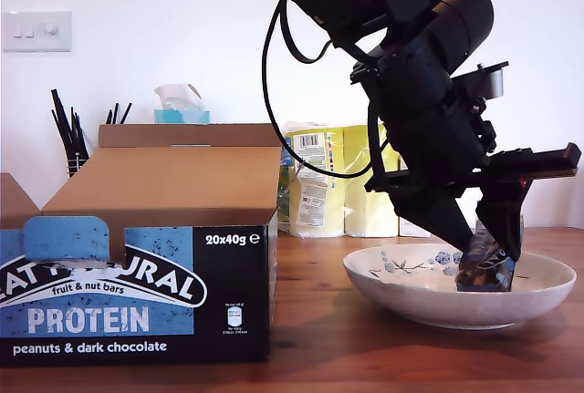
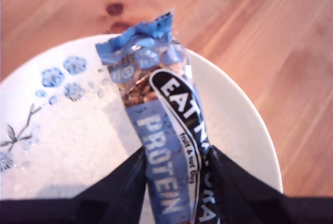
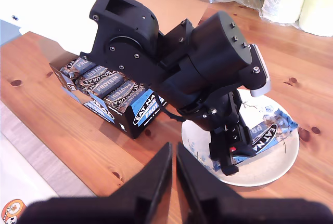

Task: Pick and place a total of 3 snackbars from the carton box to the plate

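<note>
In the exterior view the carton box [image 1: 137, 265] is cut off at the exterior view's left edge, so its print starts mid-word, and its contents are hidden behind the flaps. My first gripper [image 1: 479, 238] covers most of the snack bar [image 1: 484, 265]. My second gripper [image 3: 174, 169] is cut off.

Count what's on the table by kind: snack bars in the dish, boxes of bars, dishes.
Snackbar in the plate: 1, the held bar
Carton box: 1
Plate: 1
Total: 3
</note>
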Controlling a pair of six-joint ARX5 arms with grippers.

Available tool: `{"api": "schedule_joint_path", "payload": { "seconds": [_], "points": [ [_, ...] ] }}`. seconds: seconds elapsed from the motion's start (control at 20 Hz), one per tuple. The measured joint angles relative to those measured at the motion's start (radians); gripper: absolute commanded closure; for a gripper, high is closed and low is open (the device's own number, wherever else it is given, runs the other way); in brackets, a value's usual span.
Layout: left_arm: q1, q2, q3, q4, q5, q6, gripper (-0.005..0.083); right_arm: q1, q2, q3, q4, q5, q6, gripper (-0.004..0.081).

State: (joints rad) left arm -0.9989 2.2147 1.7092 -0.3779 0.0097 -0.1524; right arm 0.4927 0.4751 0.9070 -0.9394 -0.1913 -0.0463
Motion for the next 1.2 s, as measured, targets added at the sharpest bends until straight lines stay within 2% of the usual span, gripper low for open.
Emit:
{"api": "schedule_joint_path", "payload": {
  "seconds": [0.25,0.7,0.85,1.0,1.05,1.2],
  "points": [
    [0.001,0.0,0.0,-0.048,0.068,-0.01,0.0618,0.0,0.0,0.0,0.0,0.0,0.0,0.0783],
    [-0.001,0.0,0.0,-0.169,0.246,-0.055,0.0613,0.0,0.0,0.0,0.0,0.0,0.0,0.0783],
    [-0.003,0.0,0.0,-0.153,0.246,-0.055,0.0602,0.0,0.0,0.0,0.0,0.0,0.0,0.0783],
    [-0.018,0.0,0.0,-0.13,0.201,-0.054,0.0459,0.0,0.0,0.0,0.0,0.0,0.0,0.0783],
    [-0.027,0.0,0.0,-0.131,0.185,-0.053,0.0437,0.0,0.0,0.0,0.0,0.0,0.0,0.0783],
    [-0.042,0.0,0.0,-0.131,0.164,-0.029,0.0432,0.0,0.0,0.0,0.0,0.0,0.0,0.0783]
  ]
}}
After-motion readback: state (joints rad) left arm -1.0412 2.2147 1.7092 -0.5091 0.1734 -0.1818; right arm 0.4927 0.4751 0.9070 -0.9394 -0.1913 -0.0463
